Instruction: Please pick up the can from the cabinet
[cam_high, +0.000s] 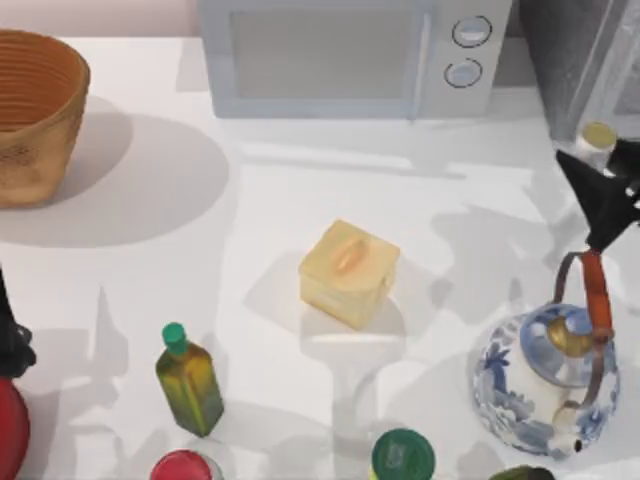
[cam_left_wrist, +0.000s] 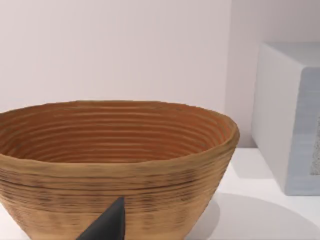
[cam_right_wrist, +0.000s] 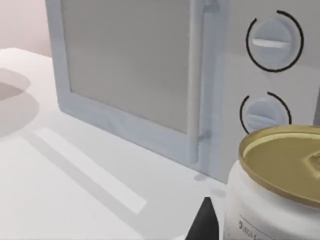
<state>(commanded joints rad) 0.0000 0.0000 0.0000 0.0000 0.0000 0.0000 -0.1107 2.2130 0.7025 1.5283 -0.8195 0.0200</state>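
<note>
The can (cam_high: 598, 137), small and white with a pale yellow round top, is held upright over the table's far right edge, in front of the dark grey cabinet (cam_high: 580, 60). My right gripper (cam_high: 595, 172) is closed on it. Its two black fingers grip it, their tips on either side of the can's near side. In the right wrist view the can (cam_right_wrist: 280, 195) looms close and one black fingertip (cam_right_wrist: 206, 222) sits just beside its wall. My left gripper (cam_high: 8, 345) is parked at the table's left edge.
A white microwave (cam_high: 350, 55) stands at the back, left of the cabinet. A blue-and-white teapot (cam_high: 545, 380) sits just in front of the right arm. Mid-table is a yellow box (cam_high: 348, 272). A woven basket (cam_high: 35, 110) is back left, and a green bottle (cam_high: 190, 380) and a green-topped container (cam_high: 403, 455) stand in front.
</note>
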